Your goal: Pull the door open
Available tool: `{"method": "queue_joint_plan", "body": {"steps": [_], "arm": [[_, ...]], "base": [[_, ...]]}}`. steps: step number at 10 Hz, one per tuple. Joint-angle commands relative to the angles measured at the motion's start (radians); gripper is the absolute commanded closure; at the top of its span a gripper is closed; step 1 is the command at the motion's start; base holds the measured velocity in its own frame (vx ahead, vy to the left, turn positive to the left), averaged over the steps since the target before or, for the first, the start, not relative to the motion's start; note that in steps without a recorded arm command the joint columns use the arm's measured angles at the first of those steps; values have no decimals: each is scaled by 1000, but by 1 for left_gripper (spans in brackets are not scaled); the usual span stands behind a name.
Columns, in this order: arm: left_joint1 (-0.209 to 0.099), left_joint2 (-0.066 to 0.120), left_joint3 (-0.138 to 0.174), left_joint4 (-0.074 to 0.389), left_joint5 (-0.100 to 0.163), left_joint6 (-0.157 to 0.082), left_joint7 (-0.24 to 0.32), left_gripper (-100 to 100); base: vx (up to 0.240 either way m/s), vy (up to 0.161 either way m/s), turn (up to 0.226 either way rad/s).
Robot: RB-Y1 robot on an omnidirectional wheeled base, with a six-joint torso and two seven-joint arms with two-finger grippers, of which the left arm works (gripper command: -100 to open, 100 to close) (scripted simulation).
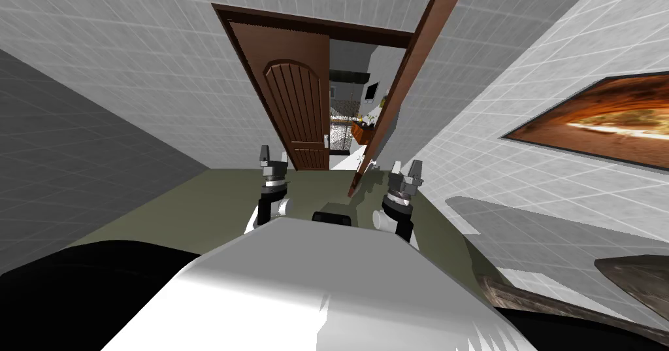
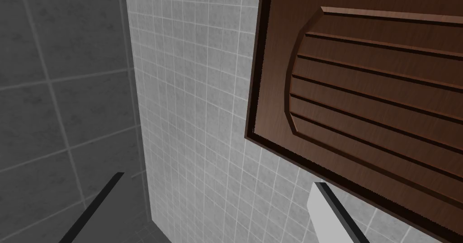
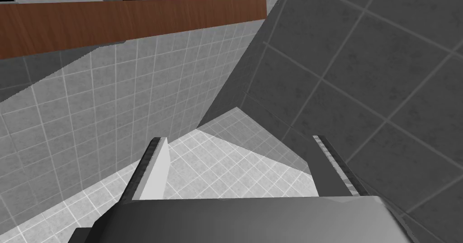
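Head view: left gripper and right gripper are held raised, fingers spread wide and empty, judged so because the open door leaf just beyond the right one is already swung toward them, while the arched leaf farther back is shut.

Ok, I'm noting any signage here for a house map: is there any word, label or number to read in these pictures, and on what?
No text can be read.
The closed door leaf bears only an arched, grooved panel: no plate or number.
The open door leaf is plain brown.
The framed picture shows orange and brown shapes, no lettering.
The things in the room beyond are too small to show any text.
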Motion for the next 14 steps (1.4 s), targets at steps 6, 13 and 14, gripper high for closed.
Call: {"method": "queue_joint_plan", "body": {"steps": [6,13,14], "arm": [[-99,34,70,153,17,17,-52,-100],[-207,55,148,321,35,36,-110,-100],[-225,57,161,349,38,39,-119,-100]], "base": [[111,19,-84],[95,18,-83],[102,38,-97]]}}
